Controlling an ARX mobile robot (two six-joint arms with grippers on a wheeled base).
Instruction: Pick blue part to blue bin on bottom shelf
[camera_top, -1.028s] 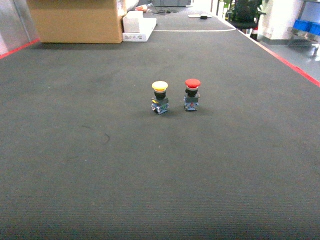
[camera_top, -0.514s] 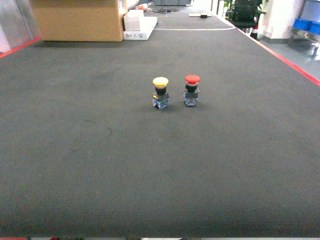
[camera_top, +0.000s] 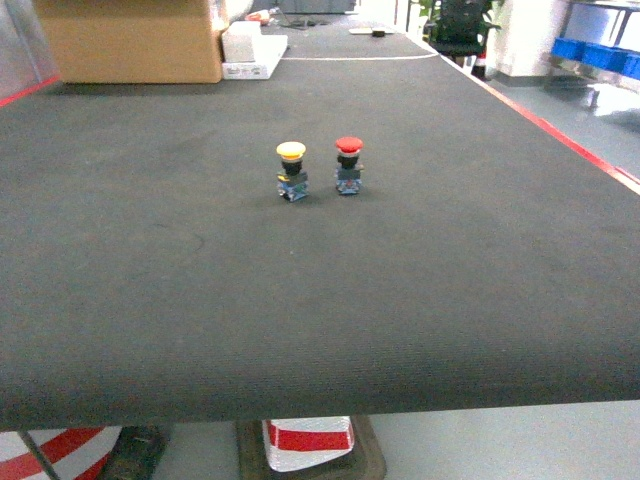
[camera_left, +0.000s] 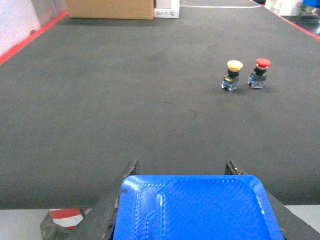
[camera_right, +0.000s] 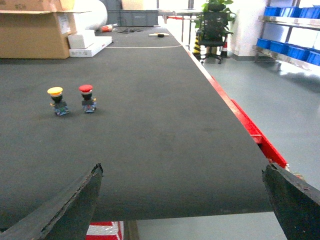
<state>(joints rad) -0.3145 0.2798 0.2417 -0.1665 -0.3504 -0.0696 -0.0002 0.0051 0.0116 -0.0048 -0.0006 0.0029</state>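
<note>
In the left wrist view the blue part (camera_left: 197, 207) fills the bottom of the frame, a flat bright-blue face with moulded lines. My left gripper (camera_left: 182, 167) is shut on it, with one dark finger against each side. My right gripper (camera_right: 183, 170) is open with nothing between its fingers, and hangs over the near edge of the black table (camera_right: 150, 125). Neither gripper shows in the head view. Blue bins on the rack's shelves are in view at the far right.
A yellow-capped button (camera_top: 291, 170) and a red-capped button (camera_top: 348, 164) stand side by side mid-table. A cardboard box (camera_top: 130, 40) and white boxes (camera_top: 250, 50) sit at the far end. A red-and-white striped part of my base shows below the table's front edge. Far right are metal racks with blue bins (camera_right: 287, 47).
The head view has pulled back from the table. The two buttons now look smaller and further left, and the table's front edge and the striped part of my base below it have come into view.
</note>
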